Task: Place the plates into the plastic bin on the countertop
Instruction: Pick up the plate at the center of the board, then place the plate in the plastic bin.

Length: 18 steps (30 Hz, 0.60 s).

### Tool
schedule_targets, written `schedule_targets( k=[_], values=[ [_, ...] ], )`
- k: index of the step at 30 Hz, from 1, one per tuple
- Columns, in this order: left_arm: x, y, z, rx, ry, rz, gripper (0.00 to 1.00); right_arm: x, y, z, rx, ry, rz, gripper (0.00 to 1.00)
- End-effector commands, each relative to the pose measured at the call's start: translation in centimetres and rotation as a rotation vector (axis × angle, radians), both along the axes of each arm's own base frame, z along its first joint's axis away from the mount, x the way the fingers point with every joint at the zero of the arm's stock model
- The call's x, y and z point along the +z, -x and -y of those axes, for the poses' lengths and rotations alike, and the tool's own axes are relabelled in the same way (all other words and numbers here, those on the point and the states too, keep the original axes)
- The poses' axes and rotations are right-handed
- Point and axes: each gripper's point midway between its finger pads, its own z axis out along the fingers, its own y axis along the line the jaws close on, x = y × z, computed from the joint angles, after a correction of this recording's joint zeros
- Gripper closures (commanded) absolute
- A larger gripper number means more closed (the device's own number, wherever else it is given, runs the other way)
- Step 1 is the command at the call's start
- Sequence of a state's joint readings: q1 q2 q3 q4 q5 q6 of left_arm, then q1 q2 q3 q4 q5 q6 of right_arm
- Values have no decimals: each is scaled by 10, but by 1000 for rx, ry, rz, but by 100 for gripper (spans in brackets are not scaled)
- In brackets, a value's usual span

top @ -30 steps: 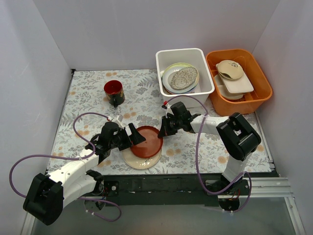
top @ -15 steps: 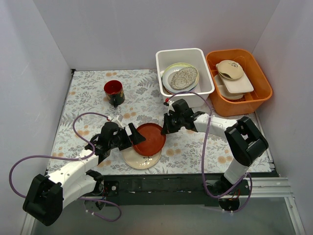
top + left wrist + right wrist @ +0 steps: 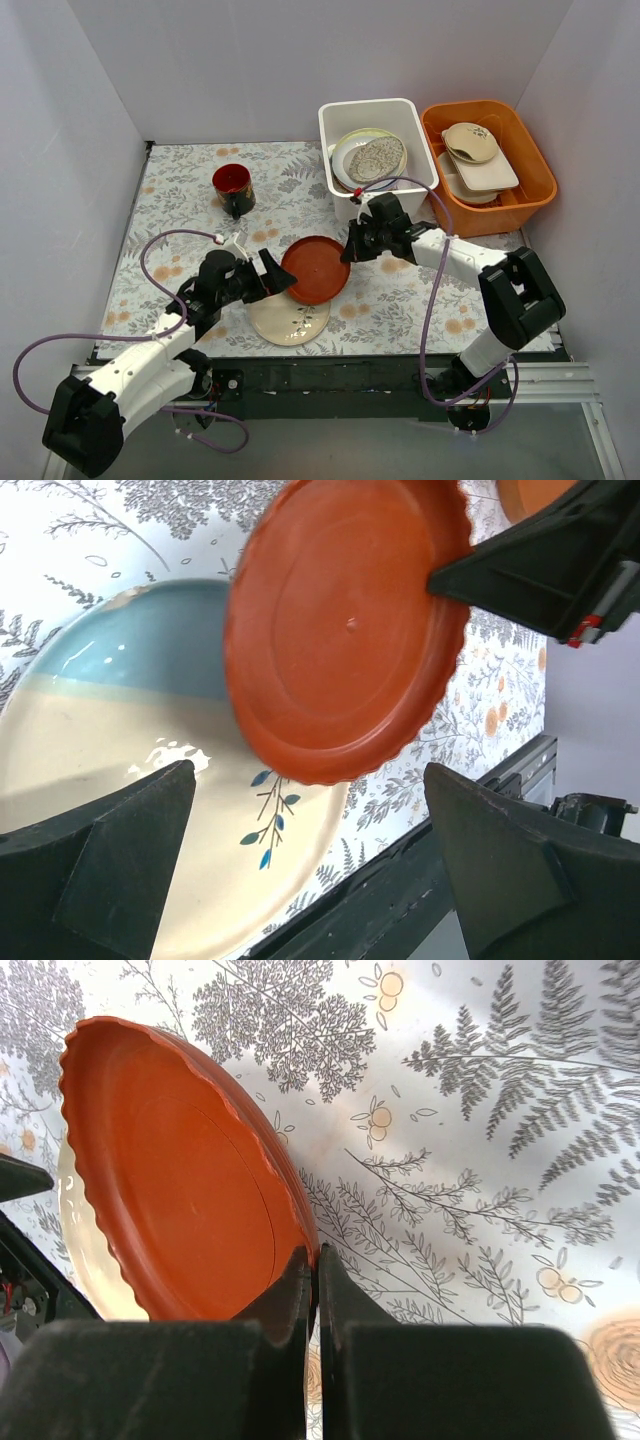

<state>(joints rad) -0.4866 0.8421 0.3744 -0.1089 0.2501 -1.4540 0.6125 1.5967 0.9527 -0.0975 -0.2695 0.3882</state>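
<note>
My right gripper (image 3: 352,249) (image 3: 316,1260) is shut on the rim of a red-brown plate (image 3: 315,270) (image 3: 180,1190) (image 3: 345,630) and holds it tilted above the countertop (image 3: 180,200). Under it a cream-and-blue plate (image 3: 288,322) (image 3: 120,780) lies flat near the front edge. My left gripper (image 3: 277,277) (image 3: 310,870) stands open over that plate, its fingers apart and holding nothing. The white plastic bin (image 3: 342,115) stands at the back, with a speckled oval dish (image 3: 376,158) on other plates inside.
An orange tub (image 3: 524,145) of beige and white dishes stands right of the bin. A small dark-red cup (image 3: 233,188) stands at the back left. The table's black front edge (image 3: 330,365) runs just beyond the cream-and-blue plate.
My right gripper has lifted the red-brown plate off the cream-and-blue plate and carried it right and back toward the bin. The left arm has shifted slightly.
</note>
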Motion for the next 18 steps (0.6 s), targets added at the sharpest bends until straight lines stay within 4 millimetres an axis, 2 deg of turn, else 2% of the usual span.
schedule_targets(
  k=[1,11,18],
  values=[
    [-3,-1,-6,23,-36,-1,2,24,-4,5,-1,-25,63,99],
    [-19,-13,-46,213,-224,-57,2,46,-9,23,-42,-36,109,99],
    [-29,-16,-58,265,-294,-91,2,56,-15,33,-69,-43,132,99]
  ],
)
